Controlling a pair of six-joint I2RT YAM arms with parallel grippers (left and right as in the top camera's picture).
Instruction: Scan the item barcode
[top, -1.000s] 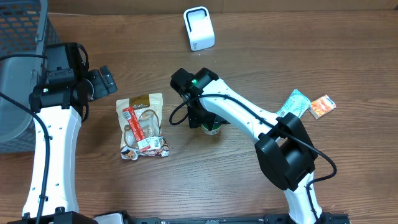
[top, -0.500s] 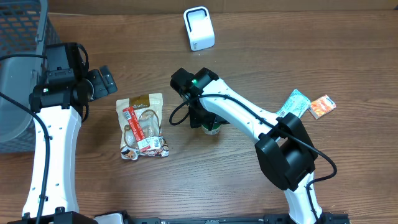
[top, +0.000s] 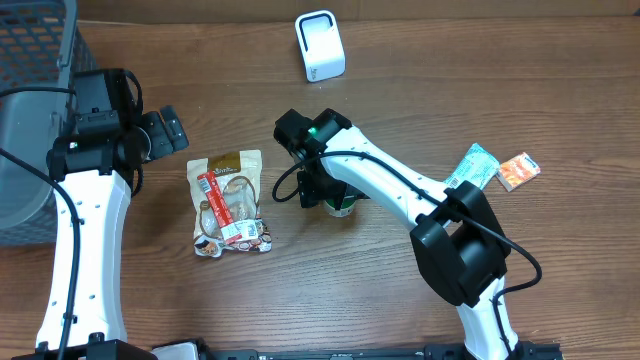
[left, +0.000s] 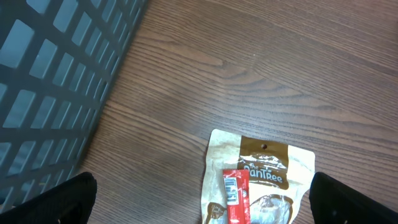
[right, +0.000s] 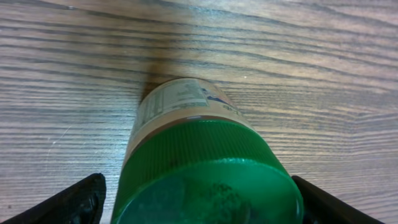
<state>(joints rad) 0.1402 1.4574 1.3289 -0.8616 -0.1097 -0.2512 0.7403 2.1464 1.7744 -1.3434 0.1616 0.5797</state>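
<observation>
Currently jar (right: 180, 109) upright, axis vertical, green lid (right: 205, 168) up; right end effector (right: 198, 190) spread astride it; left end effector (left: 202, 193) wide, empty.

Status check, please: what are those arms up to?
Left gripper open near tan snack pouch. Right gripper open, straddling upright green-lidded jar. Nothing between jar and white box-shaped scanner.

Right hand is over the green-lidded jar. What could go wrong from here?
1. The right hand is open and straddles the jar only at its green lid. Closing on that rounded lid could slip, or tip the jar, which looks upright.
2. No barcode shows on the visible part of the label, so it may end up facing away from the white scanner.
</observation>
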